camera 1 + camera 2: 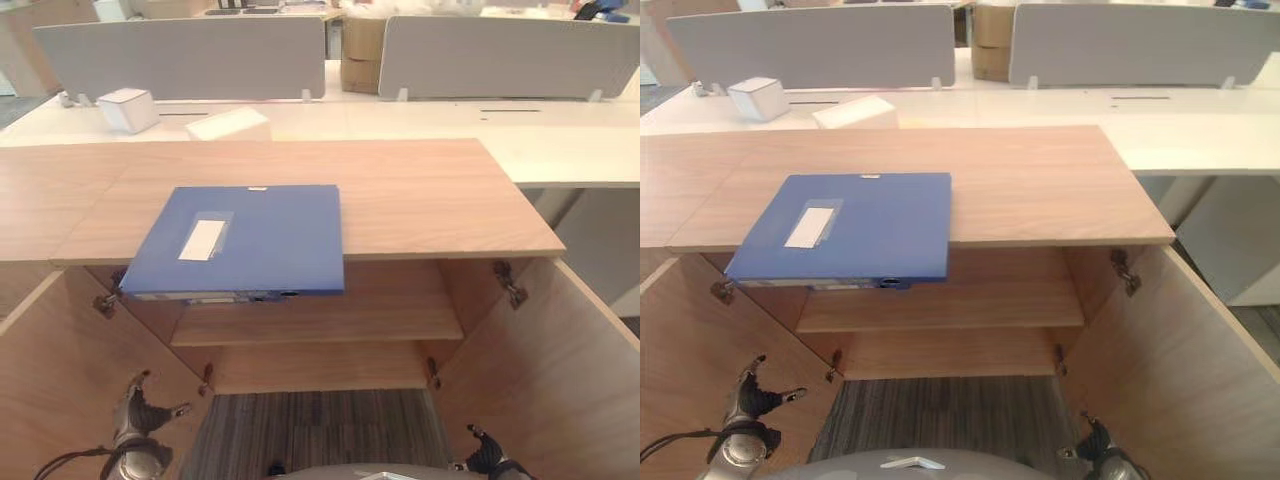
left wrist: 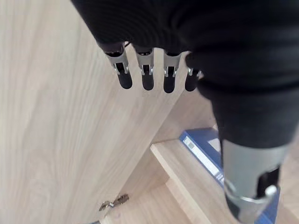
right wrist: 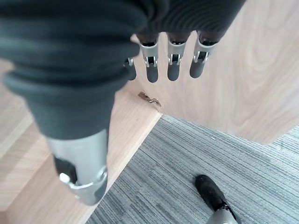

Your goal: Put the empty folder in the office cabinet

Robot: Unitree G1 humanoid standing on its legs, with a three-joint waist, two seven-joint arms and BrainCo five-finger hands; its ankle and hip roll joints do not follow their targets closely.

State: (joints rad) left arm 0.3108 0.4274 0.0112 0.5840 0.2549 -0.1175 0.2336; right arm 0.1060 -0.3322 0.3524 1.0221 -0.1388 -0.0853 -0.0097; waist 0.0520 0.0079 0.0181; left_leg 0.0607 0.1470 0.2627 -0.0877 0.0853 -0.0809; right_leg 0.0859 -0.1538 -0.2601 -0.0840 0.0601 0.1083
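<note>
The flat blue cardboard folder (image 1: 238,241) lies left of centre in the frame on the light wooden cabinet top (image 1: 420,200), its near edge overhanging the open cabinet's inner wooden shelf (image 1: 330,322). Both hands hang low and empty, fingers straight and relaxed: left hand (image 1: 140,415) lower left, right hand (image 1: 488,455) lower right. Best to raise both hands, grip the overhanging edge, then slide the folder flat onto the shelf.

Office: desks (image 1: 560,140) with divider screens (image 1: 185,55)
</note>
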